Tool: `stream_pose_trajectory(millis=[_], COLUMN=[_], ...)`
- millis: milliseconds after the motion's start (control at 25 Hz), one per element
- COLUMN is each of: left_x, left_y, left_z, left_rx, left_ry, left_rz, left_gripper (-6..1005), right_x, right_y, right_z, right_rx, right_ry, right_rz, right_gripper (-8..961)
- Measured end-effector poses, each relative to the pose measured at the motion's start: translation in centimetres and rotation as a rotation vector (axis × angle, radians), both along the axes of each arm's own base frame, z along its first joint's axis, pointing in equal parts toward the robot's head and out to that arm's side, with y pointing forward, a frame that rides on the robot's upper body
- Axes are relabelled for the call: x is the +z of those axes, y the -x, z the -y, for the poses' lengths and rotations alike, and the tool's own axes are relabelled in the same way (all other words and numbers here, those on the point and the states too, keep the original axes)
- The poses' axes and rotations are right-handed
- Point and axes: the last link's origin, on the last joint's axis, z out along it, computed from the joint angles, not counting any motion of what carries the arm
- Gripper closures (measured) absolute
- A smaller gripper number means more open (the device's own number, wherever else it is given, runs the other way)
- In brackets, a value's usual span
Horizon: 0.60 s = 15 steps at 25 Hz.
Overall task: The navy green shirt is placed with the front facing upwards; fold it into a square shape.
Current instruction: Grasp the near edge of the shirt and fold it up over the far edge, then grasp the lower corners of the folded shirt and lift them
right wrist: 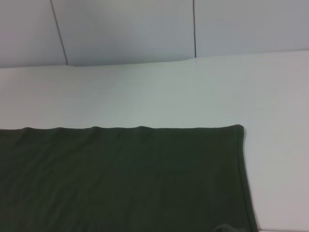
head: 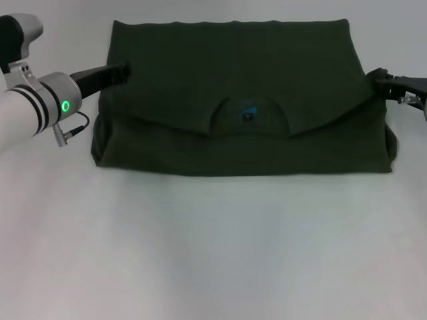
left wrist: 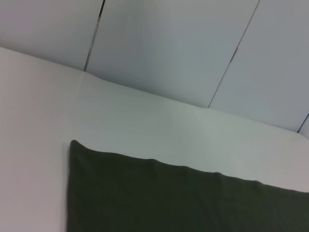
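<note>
The navy green shirt [head: 240, 100] lies folded across the worktop [head: 213, 253], with the left hand [head: 121, 72] at nine o'clock and the right hand [head: 375, 77] at three by its side edges, though I cannot tell how far either is closed or opening.

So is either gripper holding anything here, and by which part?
Yes, the right one holds the shirt by its side edge; for the left it cannot be told for certain. The left gripper and right gripper sit at opposite side edges of the navy green shirt, on its folded-over layer; the left's finger closure isn't visible, nor can I tell whether the right's fingers are starting to open.

- You have a white table [head: 213, 253] spreading across the whole scene.
- Beyond its far edge you see a pale panelled wall [right wrist: 125, 29].
</note>
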Motion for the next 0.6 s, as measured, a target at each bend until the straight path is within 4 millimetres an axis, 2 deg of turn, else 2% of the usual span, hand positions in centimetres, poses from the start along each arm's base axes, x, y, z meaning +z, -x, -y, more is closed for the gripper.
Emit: stream_pose_trajectory(millis=[200, 320, 520, 600], left_x=[0.4, 0.8, 1.8, 2.3], left_y=[0.5, 1.0, 2.1, 2.6], left_z=[0.1, 0.3, 1.2, 1.9], left_rx=[0.014, 0.02, 0.007, -0.01], left_ry=[-0.014, -0.022, -0.026, -0.02], left_rz=[-0.005, -0.002, 0.027, 0.055], left_gripper=[804, 597, 383, 383], right_x=[0.5, 1.3, 2.9, 3.3], right_y=[0.2, 0.3, 0.0, -0.3], right_z=[-0.3, -0.6, -0.5, 0.1], right_rx=[0.013, 0.017, 0.036, 0.045], right_ry=[-0.011, -0.038, -0.086, -0.081], right_rz=[0.019, 0.02, -0.054, -0.112], right_gripper=[796, 701, 493, 395])
